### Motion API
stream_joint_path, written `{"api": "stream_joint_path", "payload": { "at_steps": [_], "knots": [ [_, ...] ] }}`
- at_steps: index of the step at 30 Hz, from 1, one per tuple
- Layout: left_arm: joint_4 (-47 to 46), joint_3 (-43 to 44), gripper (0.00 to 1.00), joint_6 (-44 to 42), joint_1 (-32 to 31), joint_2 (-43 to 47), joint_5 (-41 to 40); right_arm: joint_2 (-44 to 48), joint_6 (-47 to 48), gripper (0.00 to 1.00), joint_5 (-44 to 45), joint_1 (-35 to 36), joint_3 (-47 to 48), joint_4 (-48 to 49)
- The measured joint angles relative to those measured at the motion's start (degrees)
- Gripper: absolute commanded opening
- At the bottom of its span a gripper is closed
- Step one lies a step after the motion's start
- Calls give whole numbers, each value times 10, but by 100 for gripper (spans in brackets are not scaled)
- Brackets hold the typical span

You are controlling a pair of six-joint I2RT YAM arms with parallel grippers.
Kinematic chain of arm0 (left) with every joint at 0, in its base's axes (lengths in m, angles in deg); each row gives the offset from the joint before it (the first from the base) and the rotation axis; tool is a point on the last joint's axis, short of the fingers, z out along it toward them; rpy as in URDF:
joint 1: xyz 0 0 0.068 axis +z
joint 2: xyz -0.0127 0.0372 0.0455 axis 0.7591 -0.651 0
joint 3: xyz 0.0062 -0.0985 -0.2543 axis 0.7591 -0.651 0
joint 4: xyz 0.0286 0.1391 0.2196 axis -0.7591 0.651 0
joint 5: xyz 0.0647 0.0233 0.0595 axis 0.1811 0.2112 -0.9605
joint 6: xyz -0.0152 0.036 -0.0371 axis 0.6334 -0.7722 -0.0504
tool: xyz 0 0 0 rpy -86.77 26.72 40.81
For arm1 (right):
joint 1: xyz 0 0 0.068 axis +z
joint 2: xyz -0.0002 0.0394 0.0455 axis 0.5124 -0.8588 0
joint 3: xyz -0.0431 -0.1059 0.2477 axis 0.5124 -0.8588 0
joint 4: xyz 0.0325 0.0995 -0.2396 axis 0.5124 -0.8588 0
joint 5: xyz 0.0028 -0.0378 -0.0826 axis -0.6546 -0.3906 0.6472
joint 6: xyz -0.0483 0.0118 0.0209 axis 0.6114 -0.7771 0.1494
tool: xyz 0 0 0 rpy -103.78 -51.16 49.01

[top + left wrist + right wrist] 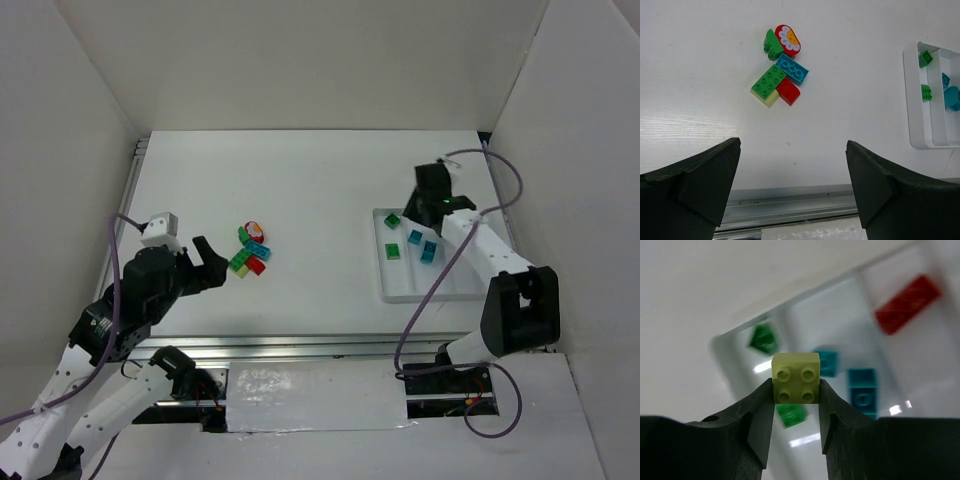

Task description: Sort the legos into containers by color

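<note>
A white table (300, 180) is closed in on three sides by plain white walls (300, 60) (back, left and right). An aluminium rail (300, 346) is laid along its near edge, and a second rail (133, 180) is fixed along the left edge. A glossy white sheet (315, 396) is spread just beyond the near rail.
</note>
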Motion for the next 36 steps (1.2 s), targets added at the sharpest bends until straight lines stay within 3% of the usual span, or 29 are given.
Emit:
{"api": "stream_joint_path", "payload": {
  "at_steps": [3,8,19,24,25,26,27,36],
  "knots": [
    [-3,-2,100,0,0,1,5,13,-33,0,26,-118,-56,3],
    [-6,-7,99,-2,0,2,14,13,-97,0,73,-229,-98,-8],
    [-16,-9,99,-14,0,1,26,-9,-171,0,123,-292,-99,-7],
    [-21,-9,100,-17,0,-6,40,-19,-185,7,130,-297,-104,-7],
    [-22,-9,99,-18,0,-6,42,-19,-186,21,131,-297,-104,-7],
    [-24,-9,100,-21,0,-6,43,-19,-188,68,131,-297,-104,-7],
    [-24,-9,99,-24,0,-6,44,-19,-193,77,132,-297,-106,-5],
    [-25,-9,99,-27,-7,7,51,-22,-202,83,132,-296,-110,-9]
  ]
}}
